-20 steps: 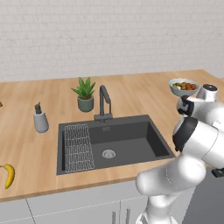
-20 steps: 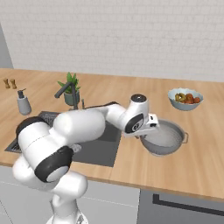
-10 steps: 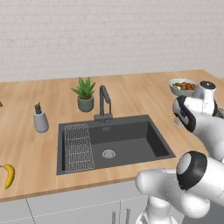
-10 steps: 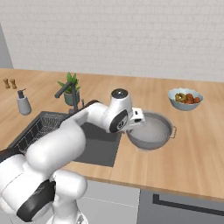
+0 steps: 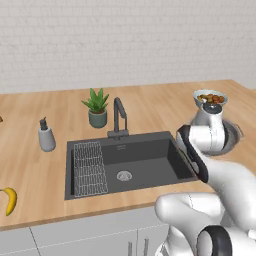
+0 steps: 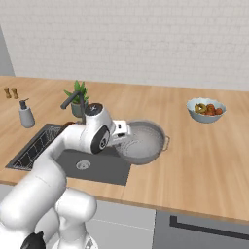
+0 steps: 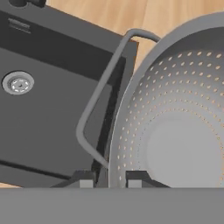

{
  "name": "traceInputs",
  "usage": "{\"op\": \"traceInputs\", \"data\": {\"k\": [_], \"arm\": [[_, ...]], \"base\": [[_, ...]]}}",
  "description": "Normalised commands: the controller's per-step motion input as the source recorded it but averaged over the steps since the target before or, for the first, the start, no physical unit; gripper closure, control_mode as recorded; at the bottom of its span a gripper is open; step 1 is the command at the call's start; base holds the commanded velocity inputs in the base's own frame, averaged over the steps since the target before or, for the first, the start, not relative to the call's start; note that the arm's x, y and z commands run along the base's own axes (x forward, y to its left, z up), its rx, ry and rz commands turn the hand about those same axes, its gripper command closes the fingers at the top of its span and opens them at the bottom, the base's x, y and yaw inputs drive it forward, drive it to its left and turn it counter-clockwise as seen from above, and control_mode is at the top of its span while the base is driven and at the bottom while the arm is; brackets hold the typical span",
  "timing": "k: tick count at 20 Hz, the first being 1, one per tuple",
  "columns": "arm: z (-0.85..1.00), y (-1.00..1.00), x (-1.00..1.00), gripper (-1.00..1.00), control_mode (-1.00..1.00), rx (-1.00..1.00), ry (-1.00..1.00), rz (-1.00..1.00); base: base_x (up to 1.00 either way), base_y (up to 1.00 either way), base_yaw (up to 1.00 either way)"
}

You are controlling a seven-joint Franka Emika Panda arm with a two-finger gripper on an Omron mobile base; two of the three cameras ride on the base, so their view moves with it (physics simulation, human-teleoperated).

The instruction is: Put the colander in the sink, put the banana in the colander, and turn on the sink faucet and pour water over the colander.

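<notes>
The silver-grey colander [image 6: 144, 141] hangs at the sink's right edge, its left side over the basin. My gripper [image 6: 125, 133] is shut on its left rim. In the hand view the fingertips [image 7: 133, 178] pinch that rim beside the loop handle [image 7: 99, 94], and the holed colander [image 7: 183, 131] fills the right side. The dark sink [image 5: 131, 161] with its drain [image 7: 17, 83] lies below and to the left. At the back edge of the sink rises the faucet [image 5: 119, 117]. The banana [image 5: 9, 200] lies on the counter far left of the sink. My arm hides only part of the colander [image 5: 233, 131].
A wire grid rack [image 5: 90, 168] lies in the sink's left part. A potted plant [image 5: 97, 108] and a soap dispenser [image 5: 46, 135] stand behind and left of the sink. The fruit bowl [image 6: 206, 110] sits on the counter at the back right. Two small shakers [image 6: 10, 92] stand far left.
The gripper has carried the colander leftward across the counter, from well right of the sink to the sink's right edge.
</notes>
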Motion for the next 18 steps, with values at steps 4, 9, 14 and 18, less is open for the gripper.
{"op": "traceInputs", "data": {"k": [4, 9, 14, 18], "arm": [[0.26, 0.79, 0.00, 1.00, -1.00, 0.00, 0.11, 0.11], [0.25, 0.78, 0.02, 1.00, -1.00, 0.00, 0.20, 0.13], [0.02, 0.71, 0.01, 1.00, -1.00, 0.00, 0.27, 0.13], [0.00, 0.55, 0.21, 1.00, -1.00, 0.00, 0.30, 0.07]], "base": [[0.00, 0.00, 0.00], [0.00, 0.00, 0.00], [0.00, 0.00, 0.00], [0.00, 0.00, 0.00]]}}
